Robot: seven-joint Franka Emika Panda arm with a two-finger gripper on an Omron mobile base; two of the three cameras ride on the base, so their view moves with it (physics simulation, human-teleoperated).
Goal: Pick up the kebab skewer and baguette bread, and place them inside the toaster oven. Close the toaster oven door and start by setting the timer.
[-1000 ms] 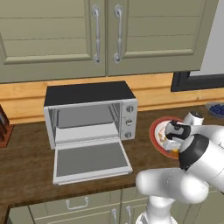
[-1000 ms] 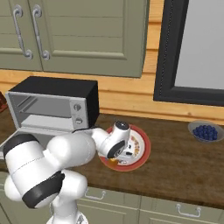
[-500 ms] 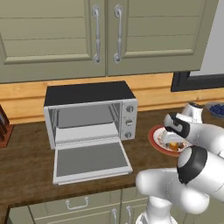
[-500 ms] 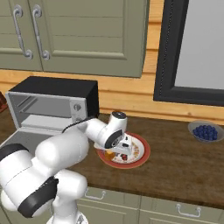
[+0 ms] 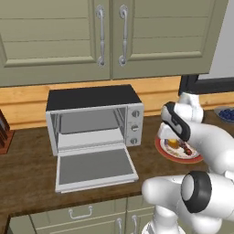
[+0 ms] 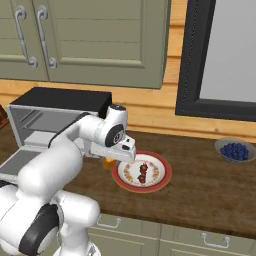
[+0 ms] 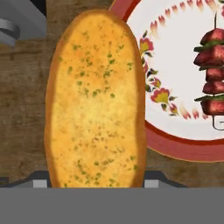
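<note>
My gripper [image 7: 96,180] is shut on the baguette bread [image 7: 94,100], a golden-yellow loaf that stands between the two fingers and overlaps the left rim of the red-rimmed plate [image 7: 183,148]. The kebab skewer [image 7: 212,74] lies on that plate, off to the baguette's right. From the right base view, the gripper [image 6: 112,159] holds the baguette bread [image 6: 108,163] just left of the plate [image 6: 161,181], with the kebab skewer [image 6: 143,172] at its middle. The toaster oven [image 5: 91,114] stands to the left, its door [image 5: 93,167] dropped open and flat. My gripper [image 5: 167,136] hangs between oven and plate [image 5: 179,159].
A bowl of blueberries [image 6: 234,150] sits at the far right of the wooden counter. A dark knife block [image 5: 3,132] stands at the left edge. Cabinet doors hang above the oven, and a dark-framed window [image 6: 200,55] rises behind the plate.
The hand has swung from over the plate to its left edge, toward the oven, carrying the baguette bread. The skewer stays on the plate.
</note>
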